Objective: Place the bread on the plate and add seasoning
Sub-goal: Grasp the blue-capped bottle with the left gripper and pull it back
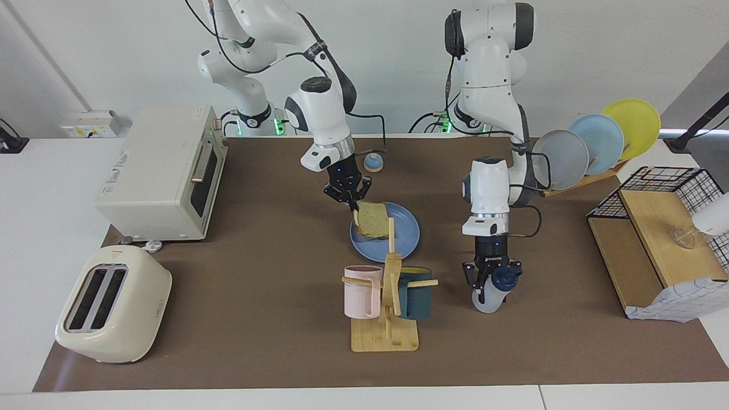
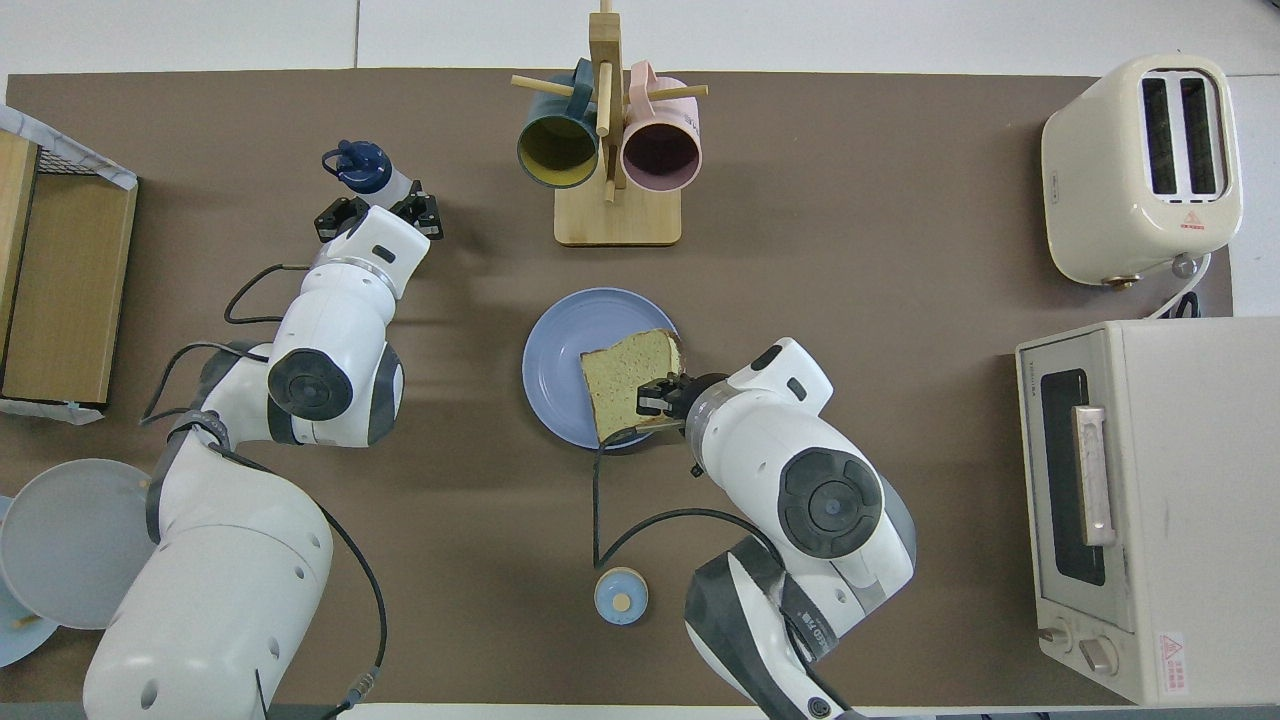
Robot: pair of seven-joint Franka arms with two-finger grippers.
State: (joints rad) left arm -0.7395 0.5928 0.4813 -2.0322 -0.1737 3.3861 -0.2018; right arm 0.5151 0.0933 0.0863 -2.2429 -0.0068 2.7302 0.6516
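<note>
The bread [image 1: 373, 217] [image 2: 630, 375] is tilted almost flat, low over the blue plate [image 1: 405, 240] [image 2: 553, 360], at the plate's edge toward the right arm's end. My right gripper [image 1: 352, 205] [image 2: 655, 400] is shut on the slice's edge there. The seasoning bottle [image 1: 488, 300] [image 2: 365, 170] stands on the brown mat beside the mug rack, toward the left arm's end. My left gripper [image 1: 490, 279] [image 2: 378, 205] comes down from above and is closing around the bottle just under its navy cap.
A wooden mug rack [image 1: 390, 296] [image 2: 615, 150] with two mugs stands farther from the robots than the plate. A small bell [image 1: 373, 163] [image 2: 620, 596] sits near the robots. Toaster [image 1: 114, 304] and oven [image 1: 162, 171] fill the right arm's end. A plate rack [image 1: 598, 142] and shelf [image 1: 655, 239] fill the left arm's end.
</note>
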